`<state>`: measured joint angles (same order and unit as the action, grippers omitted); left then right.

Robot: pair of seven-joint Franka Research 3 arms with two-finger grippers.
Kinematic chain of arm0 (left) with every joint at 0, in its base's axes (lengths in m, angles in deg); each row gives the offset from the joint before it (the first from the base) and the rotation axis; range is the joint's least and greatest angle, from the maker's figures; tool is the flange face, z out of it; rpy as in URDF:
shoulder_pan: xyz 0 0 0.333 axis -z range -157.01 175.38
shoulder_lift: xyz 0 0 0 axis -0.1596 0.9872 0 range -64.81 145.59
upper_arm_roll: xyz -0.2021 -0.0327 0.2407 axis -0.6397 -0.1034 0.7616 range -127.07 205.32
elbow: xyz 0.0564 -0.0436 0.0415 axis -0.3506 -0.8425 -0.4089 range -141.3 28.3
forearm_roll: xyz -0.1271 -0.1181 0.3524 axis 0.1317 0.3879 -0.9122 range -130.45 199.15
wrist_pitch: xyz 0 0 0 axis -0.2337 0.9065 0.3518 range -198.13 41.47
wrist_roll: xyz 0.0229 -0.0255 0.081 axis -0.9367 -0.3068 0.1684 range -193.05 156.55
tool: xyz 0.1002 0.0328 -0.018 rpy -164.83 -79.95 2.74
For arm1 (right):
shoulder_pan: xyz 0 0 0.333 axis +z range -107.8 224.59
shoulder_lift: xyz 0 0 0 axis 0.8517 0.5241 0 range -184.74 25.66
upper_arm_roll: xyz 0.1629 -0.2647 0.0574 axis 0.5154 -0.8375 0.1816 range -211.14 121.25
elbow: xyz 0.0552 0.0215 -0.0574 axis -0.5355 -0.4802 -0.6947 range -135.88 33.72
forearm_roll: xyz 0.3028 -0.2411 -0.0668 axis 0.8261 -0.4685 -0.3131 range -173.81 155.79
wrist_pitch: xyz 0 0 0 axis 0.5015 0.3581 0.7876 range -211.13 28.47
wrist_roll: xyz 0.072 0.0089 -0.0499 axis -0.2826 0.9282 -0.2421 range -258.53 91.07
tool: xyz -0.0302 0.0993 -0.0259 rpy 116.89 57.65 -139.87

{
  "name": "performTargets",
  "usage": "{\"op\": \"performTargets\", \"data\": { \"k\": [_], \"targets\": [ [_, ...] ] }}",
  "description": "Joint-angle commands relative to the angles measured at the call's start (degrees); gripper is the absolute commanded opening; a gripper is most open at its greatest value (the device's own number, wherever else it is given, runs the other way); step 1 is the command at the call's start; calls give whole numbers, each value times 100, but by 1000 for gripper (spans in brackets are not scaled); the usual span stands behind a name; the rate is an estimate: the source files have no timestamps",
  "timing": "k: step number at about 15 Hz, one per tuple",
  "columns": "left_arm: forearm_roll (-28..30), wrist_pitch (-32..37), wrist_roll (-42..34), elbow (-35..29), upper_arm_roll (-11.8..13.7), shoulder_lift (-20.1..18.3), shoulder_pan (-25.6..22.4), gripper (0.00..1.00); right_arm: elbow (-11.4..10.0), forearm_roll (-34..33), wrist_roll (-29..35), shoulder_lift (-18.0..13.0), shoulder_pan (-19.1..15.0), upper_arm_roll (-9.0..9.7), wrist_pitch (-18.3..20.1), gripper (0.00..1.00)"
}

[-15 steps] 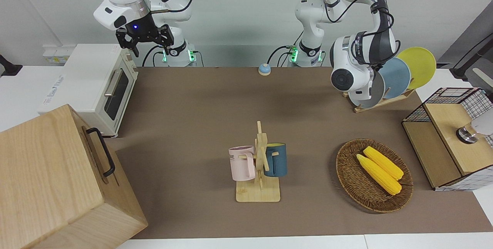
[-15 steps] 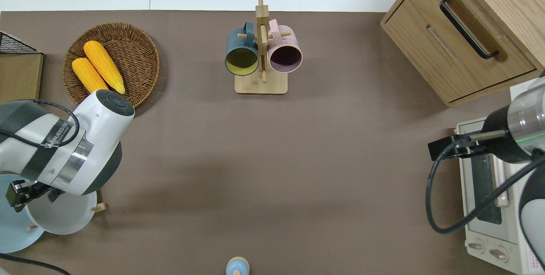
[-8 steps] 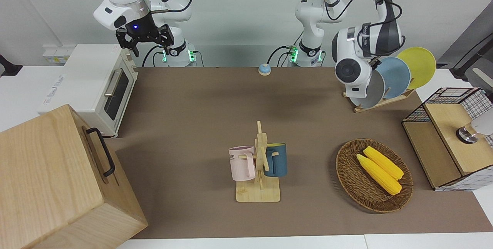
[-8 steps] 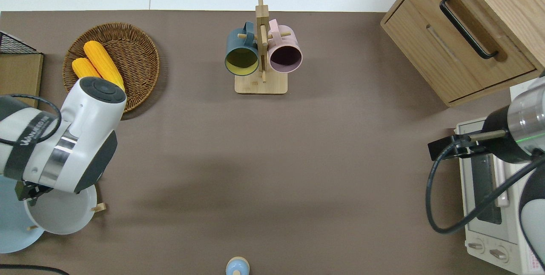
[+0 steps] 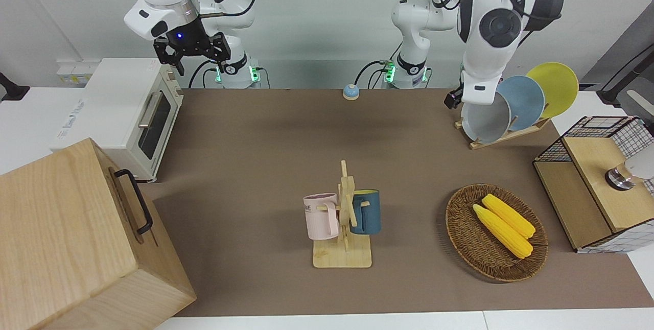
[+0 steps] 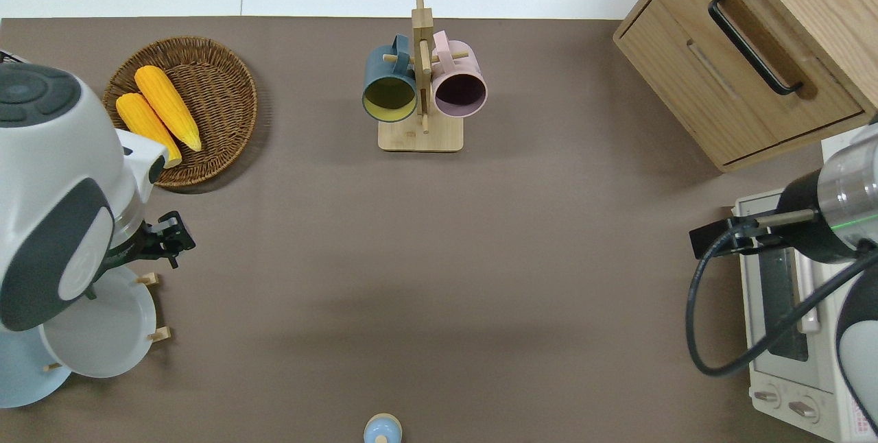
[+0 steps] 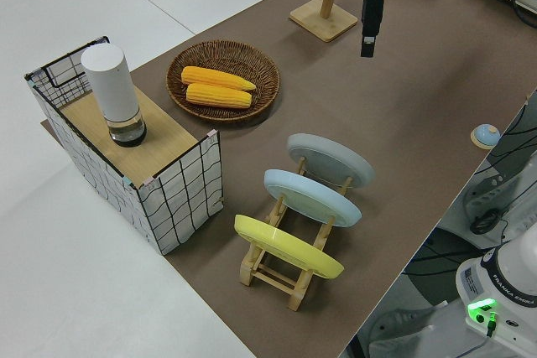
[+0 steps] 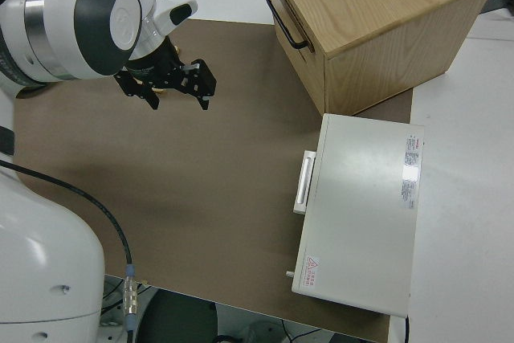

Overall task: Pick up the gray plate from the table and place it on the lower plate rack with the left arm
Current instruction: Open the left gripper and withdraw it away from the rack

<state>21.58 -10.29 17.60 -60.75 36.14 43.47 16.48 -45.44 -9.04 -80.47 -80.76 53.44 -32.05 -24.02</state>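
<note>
Gray plate (image 6: 96, 333): round, plain pale gray with a low raised rim, leaning in the lower plate rack (image 7: 289, 270) at the slot nearest the robots; blue plate (image 7: 312, 197) and yellow plate (image 7: 285, 246) beside it. Left gripper (image 6: 163, 241) hangs over the desk (image 6: 439, 258) at the plate's 12 o'clock in the overhead view, fingers apart, empty. Right arm parked.

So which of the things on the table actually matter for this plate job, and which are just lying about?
Job:
gray plate, already standing in the lower plate rack
left gripper, empty

Lying about:
blue plate
yellow plate
basket of corn
mug tree
toaster oven
wooden cabinet
</note>
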Motion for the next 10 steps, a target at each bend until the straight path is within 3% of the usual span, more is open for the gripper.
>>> {"op": "performTargets", "data": {
  "k": [1, 3, 6, 10],
  "targets": [
    [310, -47, -69, 312, 43, -70, 62, 991, 35, 20, -19, -27, -76, 38, 87, 990],
    [432, -56, -375, 417, 34, -114, 62, 989, 35, 20, -19, -27, -85, 38, 87, 990],
    [1046, -152, -1481, 654, 157, -263, -26, 989, 35, 20, -19, -27, -84, 38, 87, 987],
    [1224, -836, -2679, 567, 289, -527, -70, 991, 35, 20, -19, -27, -76, 38, 87, 987]
  ]
}}
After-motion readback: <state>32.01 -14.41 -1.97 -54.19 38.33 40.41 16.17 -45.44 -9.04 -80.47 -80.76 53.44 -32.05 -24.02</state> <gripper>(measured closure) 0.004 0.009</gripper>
